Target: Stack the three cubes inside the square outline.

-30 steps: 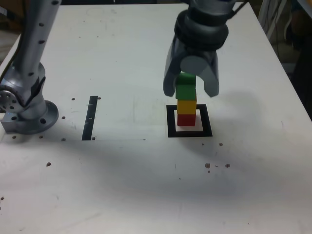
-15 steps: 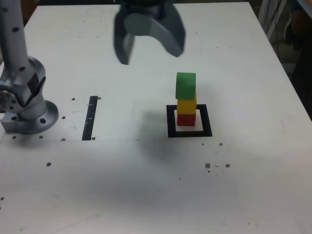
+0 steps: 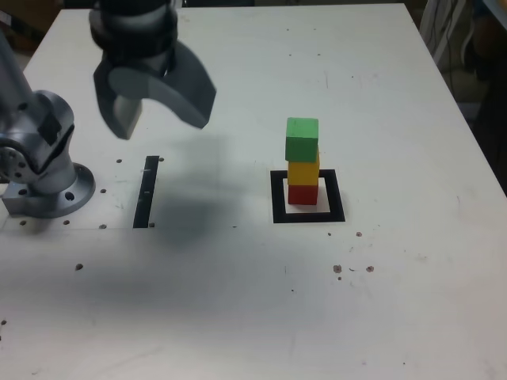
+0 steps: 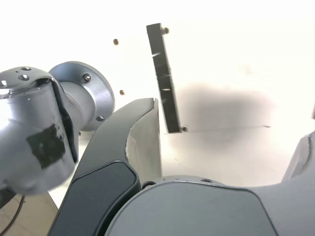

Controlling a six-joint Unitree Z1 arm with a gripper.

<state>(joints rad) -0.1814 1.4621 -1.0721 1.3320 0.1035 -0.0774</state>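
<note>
Three cubes on show: one green cube (image 3: 302, 138) on top, one yellow cube (image 3: 303, 172) in the middle, one red cube (image 3: 302, 194) at the bottom, so a single stack of three. One square outline (image 3: 308, 216) on the surface (image 3: 253, 301), and one black tape strip (image 3: 146, 191) too. One arm base (image 3: 43, 170), one end effector (image 3: 156, 113) with two jaws spread wide, nothing between them.

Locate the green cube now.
Exterior view: green cube tops the stack, on the yellow cube, over the red cube, inside the square outline, right of centre.
</note>
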